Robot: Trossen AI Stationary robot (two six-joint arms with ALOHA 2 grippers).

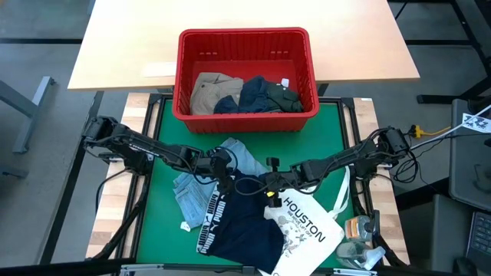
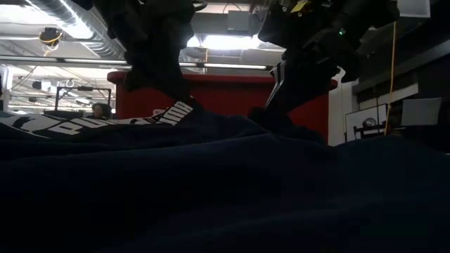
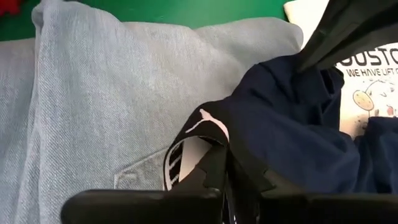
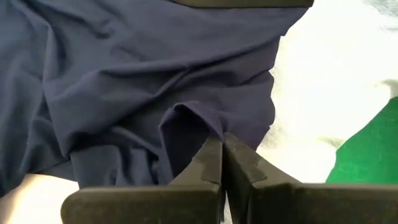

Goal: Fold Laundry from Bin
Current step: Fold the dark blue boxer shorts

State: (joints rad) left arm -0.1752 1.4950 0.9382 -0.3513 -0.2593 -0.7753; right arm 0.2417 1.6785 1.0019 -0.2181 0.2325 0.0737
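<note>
A navy garment (image 1: 242, 218) with white PUMA lettering lies crumpled on the green mat (image 1: 165, 153), partly over a light blue denim garment (image 1: 192, 192) and a white HOUSTON tote bag (image 1: 305, 230). My left gripper (image 1: 225, 176) and my right gripper (image 1: 270, 184) are both shut on the navy garment's far edge, close together. The red bin (image 1: 245, 37) stands beyond the mat and holds khaki, navy and dark green laundry (image 1: 245, 93). In the low view the navy garment (image 2: 225, 183) fills the foreground. My left gripper pinches the navy garment between its two fingers at the band with the white logo (image 3: 208, 132), slanting down from the table's left. The cloth bunches around the fingers and lies on the denim, slack. My right gripper pinches a raised fold of the navy cloth (image 4: 189, 121) between its two fingertips, slanting down from the table's right. The garment lies slack beyond the fingers, partly over the white tote bag.
A light wooden table (image 1: 245, 15) carries the bin at the far side. A clutter of small items, among them a bottle (image 1: 360, 234), sits at the near right corner beside the tote bag. Bare green mat shows at the far left and far right.
</note>
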